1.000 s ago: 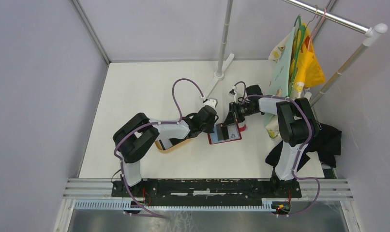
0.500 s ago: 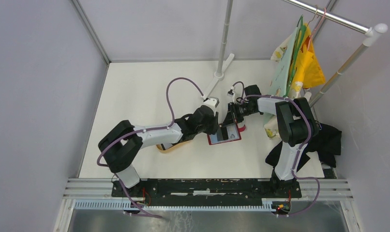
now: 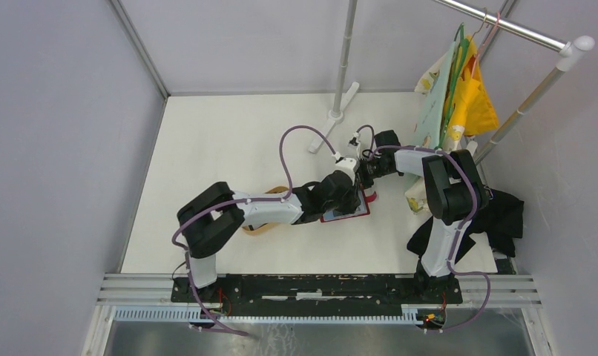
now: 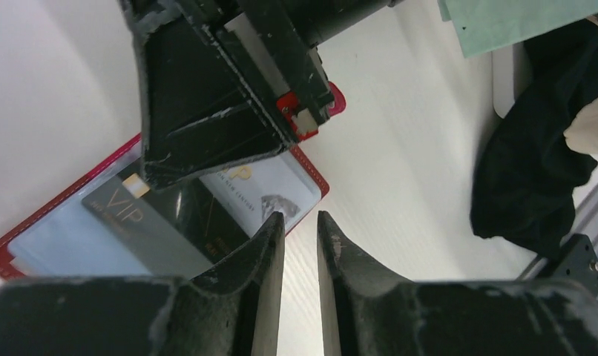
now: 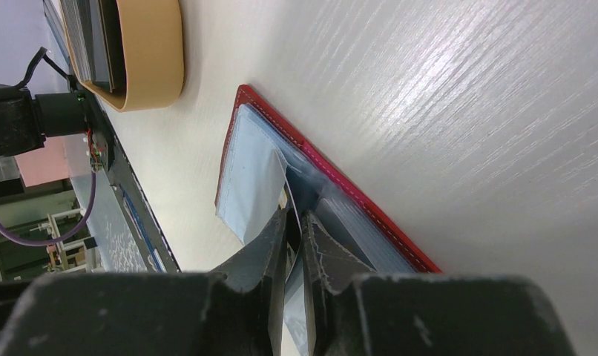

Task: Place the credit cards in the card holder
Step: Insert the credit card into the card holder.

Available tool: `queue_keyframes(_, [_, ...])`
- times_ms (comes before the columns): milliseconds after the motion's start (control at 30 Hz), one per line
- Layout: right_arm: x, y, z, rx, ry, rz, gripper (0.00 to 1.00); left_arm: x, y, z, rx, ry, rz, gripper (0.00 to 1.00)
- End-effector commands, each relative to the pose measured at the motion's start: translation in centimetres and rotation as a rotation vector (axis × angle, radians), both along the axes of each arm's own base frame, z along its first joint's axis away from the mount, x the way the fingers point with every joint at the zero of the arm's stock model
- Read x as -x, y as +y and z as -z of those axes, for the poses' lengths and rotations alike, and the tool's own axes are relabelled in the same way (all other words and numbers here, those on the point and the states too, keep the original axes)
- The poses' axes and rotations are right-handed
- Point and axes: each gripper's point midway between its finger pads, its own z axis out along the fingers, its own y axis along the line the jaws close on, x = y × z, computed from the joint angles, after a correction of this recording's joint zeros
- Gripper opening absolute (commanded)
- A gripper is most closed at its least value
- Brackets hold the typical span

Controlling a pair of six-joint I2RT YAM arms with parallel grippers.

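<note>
The red card holder (image 3: 357, 211) lies open on the white table, its grey-blue panels (image 4: 51, 236) facing up. A grey VIP credit card (image 4: 133, 219), a black one (image 4: 211, 219) and a white one (image 4: 263, 189) lie on the holder. My left gripper (image 4: 301, 216) hovers at its right edge (image 3: 348, 196), jaws slightly open and holding nothing. My right gripper (image 5: 294, 216) is shut on a thin grey-blue pocket flap (image 5: 255, 170) of the holder (image 5: 340, 185), lifting it; its black fingers (image 4: 207, 111) sit over the holder's far side (image 3: 365, 180).
An oval tan wooden tray (image 3: 260, 226) sits left of the holder, under the left arm, with dark cards in it (image 5: 96, 37). A rack pole foot (image 3: 333, 115) stands behind. Hanging clothes (image 3: 459, 96) and a black cloth (image 3: 504, 219) are at the right.
The left arm has reached right, from the holder's left edge to over the holder, and its jaws have parted a little. The right gripper has stayed in place.
</note>
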Motion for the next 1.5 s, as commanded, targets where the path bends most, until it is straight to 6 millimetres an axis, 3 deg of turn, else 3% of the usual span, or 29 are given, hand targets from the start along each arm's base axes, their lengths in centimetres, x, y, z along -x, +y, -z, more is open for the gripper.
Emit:
queue_keyframes(0, [-0.6, -0.1, 0.6, 0.033, -0.022, -0.012, 0.17, -1.3, -2.2, -0.4, 0.010, -0.012, -0.069, 0.29])
queue_keyframes(300, [-0.5, -0.1, 0.7, 0.036, -0.018, -0.012, 0.17, -2.4, -2.8, 1.7, -0.101, -0.024, -0.134, 0.29])
queue_keyframes(533, [-0.4, 0.0, 0.8, 0.038, -0.018, -0.019, 0.18, -2.9, -1.6, 3.3, -0.174, -0.026, -0.192, 0.29])
queue_keyframes(833, [-0.1, 0.4, 0.7, 0.032, -0.005, -0.034, 0.24, -3.6, 0.3, 3.1, -0.216, -0.058, -0.288, 0.29])
queue_keyframes(1467, [-1.5, 0.2, -1.8, 0.047, -0.135, -0.073, 0.33, -3.6, 3.0, 2.4, -0.254, -0.087, -0.362, 0.28])
